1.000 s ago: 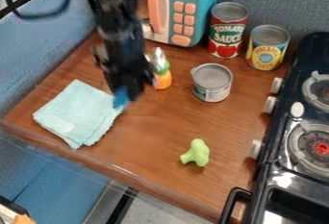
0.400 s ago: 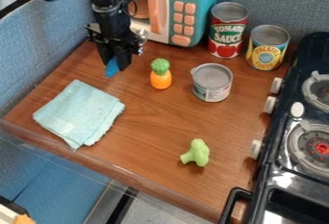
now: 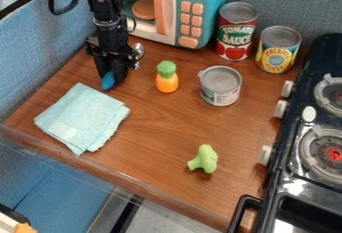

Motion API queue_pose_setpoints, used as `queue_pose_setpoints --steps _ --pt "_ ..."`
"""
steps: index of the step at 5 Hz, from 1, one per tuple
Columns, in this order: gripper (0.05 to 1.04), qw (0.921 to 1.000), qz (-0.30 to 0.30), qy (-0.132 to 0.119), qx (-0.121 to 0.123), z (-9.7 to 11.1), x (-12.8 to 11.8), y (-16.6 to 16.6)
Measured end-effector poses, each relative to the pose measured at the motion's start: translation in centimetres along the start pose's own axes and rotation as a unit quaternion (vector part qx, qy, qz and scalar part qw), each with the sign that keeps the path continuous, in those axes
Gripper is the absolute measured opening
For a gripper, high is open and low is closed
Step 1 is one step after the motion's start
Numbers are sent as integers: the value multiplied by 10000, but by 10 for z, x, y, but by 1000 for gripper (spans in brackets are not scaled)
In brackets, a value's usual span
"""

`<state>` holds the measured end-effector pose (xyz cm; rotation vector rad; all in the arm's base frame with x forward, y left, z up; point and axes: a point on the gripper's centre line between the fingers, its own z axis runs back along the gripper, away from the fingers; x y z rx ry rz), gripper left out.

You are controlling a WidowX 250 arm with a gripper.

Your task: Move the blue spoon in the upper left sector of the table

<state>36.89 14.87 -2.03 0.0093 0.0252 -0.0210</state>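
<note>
The black gripper (image 3: pixel 112 75) hangs down over the upper left part of the wooden table (image 3: pixel 160 137), shut on the blue spoon (image 3: pixel 108 80). A blue end of the spoon sticks out below the fingertips, and a silvery rounded part (image 3: pixel 138 50) shows at the gripper's right side. Much of the spoon is hidden by the gripper. Whether the spoon touches the table I cannot tell.
Just below the gripper lies a folded light-blue cloth (image 3: pixel 83 118). Right of it stands an orange toy carrot (image 3: pixel 167 78), then an open can (image 3: pixel 220 86). A toy microwave (image 3: pixel 190 12) is behind. Toy broccoli (image 3: pixel 204 159) lies nearer the front; a stove (image 3: pixel 307 142) is at right.
The gripper and spoon have moved left from beside the carrot, then slightly farther left and lower in the view. The carrot, earlier partly covered, now shows fully.
</note>
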Motion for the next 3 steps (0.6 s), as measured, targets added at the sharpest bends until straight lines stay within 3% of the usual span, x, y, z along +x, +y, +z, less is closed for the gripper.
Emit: queue_pose_setpoints --steps 1,2,3 --pt "822 10000 7 -29 -51 0 0 0" --pt "1005 9994 105 -320 -88 15 0 1" --pt "1003 9962 229 -845 -2 63 0 7"
